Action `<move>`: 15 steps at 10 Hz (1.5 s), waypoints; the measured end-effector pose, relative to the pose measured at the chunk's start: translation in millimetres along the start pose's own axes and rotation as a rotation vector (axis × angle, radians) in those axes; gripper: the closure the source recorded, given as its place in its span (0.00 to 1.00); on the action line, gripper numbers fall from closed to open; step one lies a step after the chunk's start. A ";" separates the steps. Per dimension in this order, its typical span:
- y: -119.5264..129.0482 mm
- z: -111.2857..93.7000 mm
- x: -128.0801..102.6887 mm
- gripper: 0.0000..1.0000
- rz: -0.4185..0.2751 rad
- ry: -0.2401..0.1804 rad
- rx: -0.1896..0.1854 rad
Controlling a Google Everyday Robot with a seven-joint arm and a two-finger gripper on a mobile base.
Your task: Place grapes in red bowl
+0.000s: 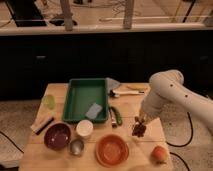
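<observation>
camera view: gripper (140, 120) pressed shut, pinching the grapes (138, 130) just beside the red bowl (112, 150).

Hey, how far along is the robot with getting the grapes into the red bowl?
Done: the gripper is shut on the grapes, which look picked up. In hand: the cluster hangs to the right of the red bowl, not over it. Left: carry it above the bowl, which looks empty, and release.
</observation>
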 end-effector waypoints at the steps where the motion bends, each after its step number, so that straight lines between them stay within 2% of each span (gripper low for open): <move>1: 0.8 1.0 -2.7 0.98 -0.003 -0.002 -0.002; 15: 13.3 24.9 -51.3 0.98 -0.079 -0.020 -0.057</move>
